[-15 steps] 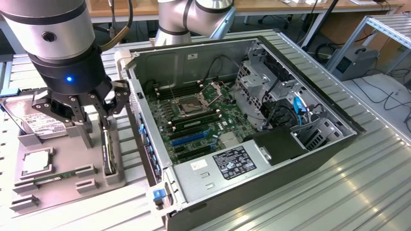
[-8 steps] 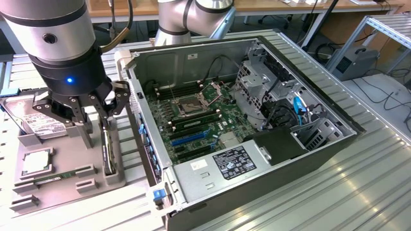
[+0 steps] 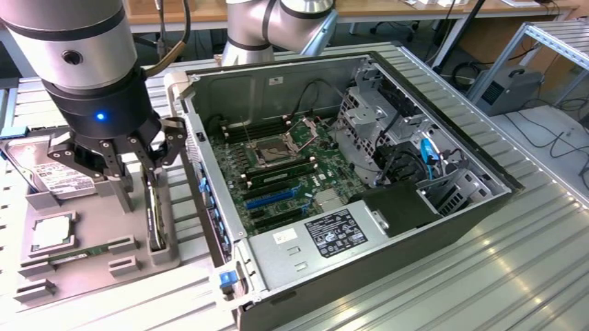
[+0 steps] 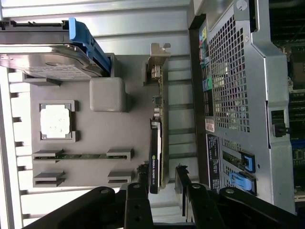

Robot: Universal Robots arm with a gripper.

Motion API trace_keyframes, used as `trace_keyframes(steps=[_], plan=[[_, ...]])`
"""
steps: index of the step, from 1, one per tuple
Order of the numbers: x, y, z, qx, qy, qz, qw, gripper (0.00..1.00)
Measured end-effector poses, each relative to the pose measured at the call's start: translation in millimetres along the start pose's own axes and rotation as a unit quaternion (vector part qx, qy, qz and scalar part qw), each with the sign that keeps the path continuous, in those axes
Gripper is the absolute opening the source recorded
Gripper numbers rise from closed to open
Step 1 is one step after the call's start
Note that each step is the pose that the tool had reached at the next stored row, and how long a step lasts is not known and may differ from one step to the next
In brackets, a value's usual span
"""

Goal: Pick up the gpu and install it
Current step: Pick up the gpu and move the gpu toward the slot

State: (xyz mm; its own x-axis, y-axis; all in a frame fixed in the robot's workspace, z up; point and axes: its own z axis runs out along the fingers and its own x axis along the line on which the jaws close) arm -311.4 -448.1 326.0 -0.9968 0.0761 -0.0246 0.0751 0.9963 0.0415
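**Exterior view.** Step in hand: the pick, at the approach stage; nothing is lifted yet. The end effector (image 3: 124, 164) hangs over the grey parts tray (image 3: 83, 279) on the surface, beside the open computer case (image 3: 460, 207). The fingers stand apart with nothing clamped between them. The gpu (image 3: 156, 221) stands on its long edge in a slot of the tray, on the side nearest the case. Its upper end sits at about 5 o'clock from the end effector, close under the finger on the case side. I cannot tell from here whether anything is touching. The blue slots on the motherboard (image 3: 267, 200) are unoccupied, so the install has not begun.

**Wrist view.** The gpu (image 4: 156, 148) is seen edge-on as a thin black strip. Its silvery bracket (image 4: 157, 64) is at the end away from the end effector (image 4: 162, 188). The near end of the card runs in between the two fingers (image 4: 138, 195). It lies just beside one finger, with a clear gap to the other, so it is off-centre in the opening. The pads are not closed on it.

**Judgement.** A grip here calls for the card to be centred between the pads and for the pads to be square to its flat faces. They also need to sit deep enough on the top edge that the thin card does not tilt in its slot as they close.
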Motion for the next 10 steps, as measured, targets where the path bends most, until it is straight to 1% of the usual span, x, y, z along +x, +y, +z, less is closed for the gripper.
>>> trace_keyframes(steps=[10], plan=[[0.1, -0.1, 2.2, 0.0, 0.0, 0.0, 1.0, 0.36]])
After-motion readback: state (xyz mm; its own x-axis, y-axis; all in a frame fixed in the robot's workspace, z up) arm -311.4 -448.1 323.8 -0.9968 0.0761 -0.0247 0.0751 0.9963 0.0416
